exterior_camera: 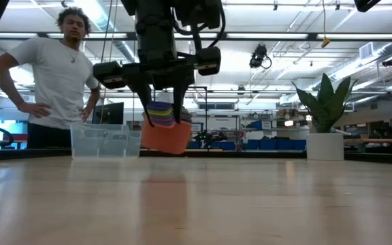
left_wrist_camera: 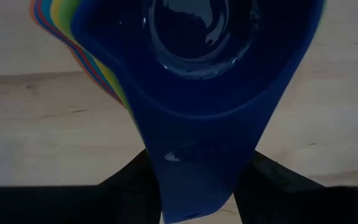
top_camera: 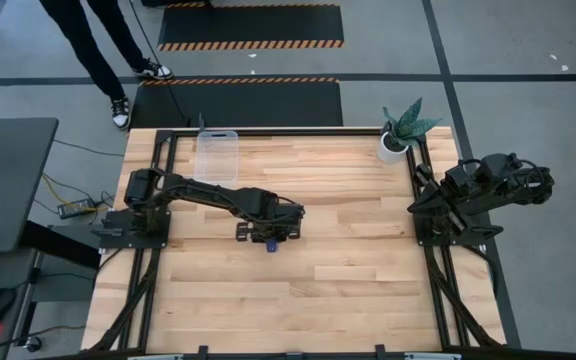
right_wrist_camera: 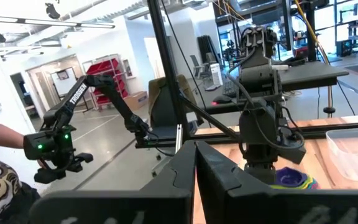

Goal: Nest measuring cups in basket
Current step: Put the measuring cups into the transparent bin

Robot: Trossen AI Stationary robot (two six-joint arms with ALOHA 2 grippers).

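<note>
My left gripper (top_camera: 268, 238) is over the middle of the table, shut on a nested stack of measuring cups (exterior_camera: 165, 133). The low view shows an orange cup lowest, with yellow and purple rims above it. A dark blue cup (left_wrist_camera: 197, 68) lies innermost in the left wrist view. The clear basket (top_camera: 216, 155) stands on the table toward the far edge, left of centre, and also shows in the low view (exterior_camera: 105, 141). It looks empty. My right gripper (right_wrist_camera: 196, 171) is shut and empty, folded back at the table's right edge. My left gripper pinches the stacked flat handles, the dark blue one (left_wrist_camera: 197, 180) uppermost, between its two fingers (left_wrist_camera: 132, 183). The fingers come from above, pointing down, one on each side edge of the handles. The stack hangs lifted clear of the table, tilted in the low view.
A white pot with a green plant (top_camera: 400, 132) stands at the far right corner. A person (exterior_camera: 53, 75) stands beyond the table's far edge, behind the basket. Bare wood lies between the stack and the basket.
</note>
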